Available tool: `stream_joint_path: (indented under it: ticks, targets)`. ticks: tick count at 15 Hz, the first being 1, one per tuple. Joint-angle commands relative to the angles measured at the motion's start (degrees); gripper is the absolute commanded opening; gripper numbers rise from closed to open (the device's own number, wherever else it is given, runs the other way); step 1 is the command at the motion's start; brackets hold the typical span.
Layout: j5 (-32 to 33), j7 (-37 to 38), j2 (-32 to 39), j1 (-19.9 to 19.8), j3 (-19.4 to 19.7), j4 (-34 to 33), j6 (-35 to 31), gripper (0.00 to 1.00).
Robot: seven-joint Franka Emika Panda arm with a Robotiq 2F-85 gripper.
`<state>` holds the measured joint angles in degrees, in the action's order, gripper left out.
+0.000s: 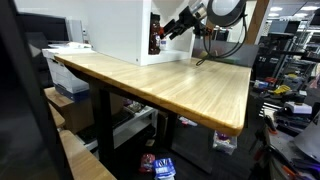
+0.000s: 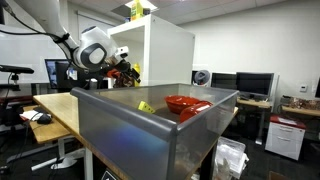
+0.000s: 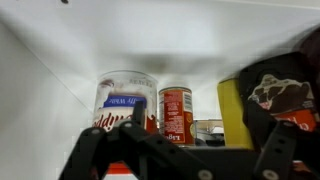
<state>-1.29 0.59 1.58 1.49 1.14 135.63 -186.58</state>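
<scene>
Arm [image 2: 95, 47] stretches slanting down into white cabinet [image 1: 115, 30], fingers [image 3: 88, 160] wide apart and empty, facing jar [image 3: 125, 105] and red can [image 3: 176, 112].

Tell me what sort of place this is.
Most likely a lab or office workroom. Computer monitors stand on desks along the far wall, a long wooden table on a metal frame fills the middle, and shelves crowded with cables and gear stand behind it.
</scene>
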Motion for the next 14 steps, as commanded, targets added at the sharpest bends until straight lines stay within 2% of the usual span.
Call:
stream_joint_path:
  ticks: [1, 10, 14]
  targets:
    - [-0.47, 0.82, 4.88, -0.48, -0.5, -3.65, -4.28, 1.0]
    - [-0.46, 0.8, 10.06, -0.05, -1.15, -8.09, -9.18, 1.0]
    - [-2.13, 0.6, 12.36, 1.21, 0.43, -10.33, -10.52, 1.0]
